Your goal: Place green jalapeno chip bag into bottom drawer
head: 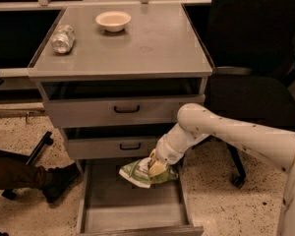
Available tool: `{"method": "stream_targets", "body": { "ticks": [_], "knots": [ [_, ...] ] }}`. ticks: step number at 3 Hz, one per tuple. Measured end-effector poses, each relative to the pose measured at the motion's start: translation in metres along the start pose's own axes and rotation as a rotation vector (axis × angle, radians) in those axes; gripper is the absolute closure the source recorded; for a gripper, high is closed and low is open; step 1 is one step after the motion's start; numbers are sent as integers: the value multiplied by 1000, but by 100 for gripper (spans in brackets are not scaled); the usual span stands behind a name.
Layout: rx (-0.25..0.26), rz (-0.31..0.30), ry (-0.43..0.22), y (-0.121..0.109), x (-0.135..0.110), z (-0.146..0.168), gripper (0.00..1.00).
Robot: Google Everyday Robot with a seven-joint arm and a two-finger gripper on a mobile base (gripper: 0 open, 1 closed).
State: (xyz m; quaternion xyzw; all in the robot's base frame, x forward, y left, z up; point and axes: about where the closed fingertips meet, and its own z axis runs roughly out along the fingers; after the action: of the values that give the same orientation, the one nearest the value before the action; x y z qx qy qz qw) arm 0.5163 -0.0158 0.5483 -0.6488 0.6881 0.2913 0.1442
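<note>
**A:** What did the surface and the room look like?

**B:** A grey metal cabinet (pixel 152 48) with a flat, faintly glossy top stood on a speckled stone floor (pixel 211 191). Behind the cabinet the room was dark.

**A:** What else was around the cabinet?

**B:** A cream bowl (pixel 113 20) sat near the back edge of the cabinet's top. A crushed silver can (pixel 63 38) lay toward its back left corner, well apart from the bowl. A black office chair (pixel 255 97) stood to the cabinet's right. At the cabinet's lower left, a person's dark shoe (pixel 59 178) rested on the floor.

**A:** Did anything stand in the way?

**B:** The white arm (pixel 231 132) reached in from the right across the cabinet's front and hid part of the chair. The top drawer (pixel 88 113) and the middle drawer (pixel 98 147), both with black handles, were each pulled out a little. The bottom drawer (pixel 132 213) was pulled far out and showed a plain grey interior.

**A:** And the bag?

**B:** The green jalapeno chip bag (pixel 136 172) was crumpled and shiny, green with white patches. It hung over the back right part of the bottom drawer, just below the middle drawer's front. I could not tell whether it touched the drawer's floor.

**A:** The claw?

**B:** The gripper (pixel 156 168) was at the cabinet's front, just under the middle drawer, and was clenched on the bag's right side.
</note>
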Motion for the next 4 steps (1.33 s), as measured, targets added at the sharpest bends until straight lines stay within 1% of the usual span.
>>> {"method": "stream_targets", "body": {
  "ticks": [1,2,3,4],
  "knots": [
    [27,-43,-10,9,-1,24,100],
    [27,-43,-10,9,-1,24,100],
    [67,-81,-73,-8,-11,52,100],
    [182,-88,-247,-67,-30,99,100]
  ]
}}
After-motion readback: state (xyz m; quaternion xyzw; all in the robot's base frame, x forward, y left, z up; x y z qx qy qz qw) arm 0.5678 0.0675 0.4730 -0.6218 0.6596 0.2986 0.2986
